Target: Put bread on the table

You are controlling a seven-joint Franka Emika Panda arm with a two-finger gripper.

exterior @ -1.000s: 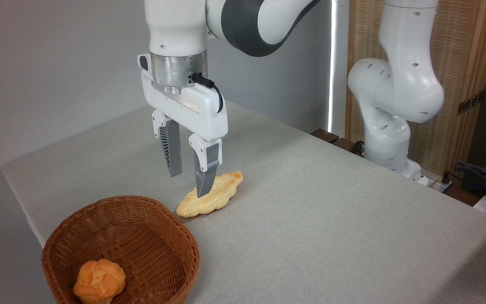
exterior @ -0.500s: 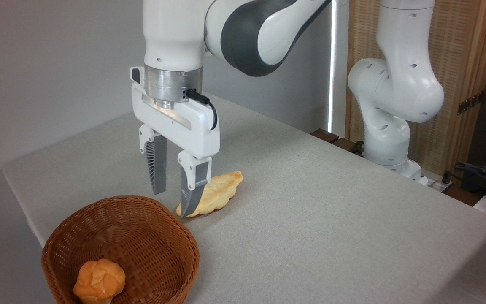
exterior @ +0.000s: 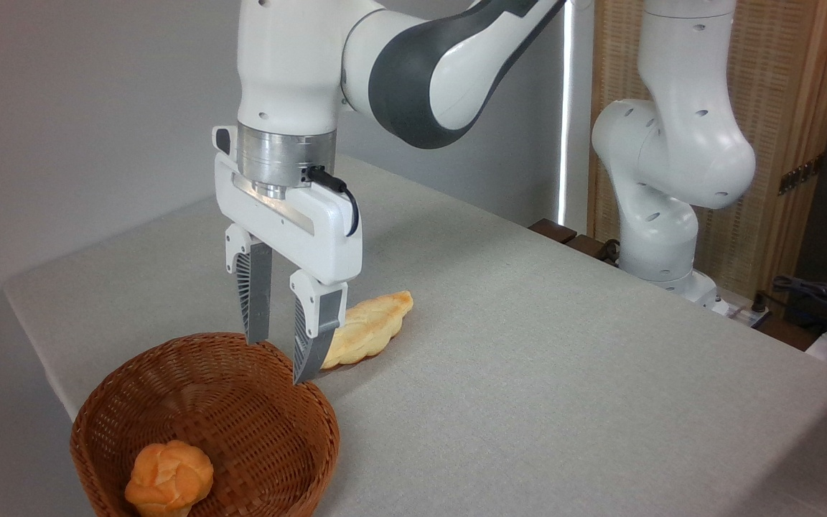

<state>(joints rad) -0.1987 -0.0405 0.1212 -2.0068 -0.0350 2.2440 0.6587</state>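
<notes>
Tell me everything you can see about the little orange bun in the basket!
The bun is small, round and orange-golden, with shiny twisted lobes knotted together. It sits at the near left of the brown woven basket, resting on the bottom and against the wall. Its underside is cut off by the picture's edge. The open gripper hangs above the basket's far rim, not touching it.

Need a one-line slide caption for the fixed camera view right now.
Open tool above the basket rim; bun inside, braided loaf on the table.
</notes>
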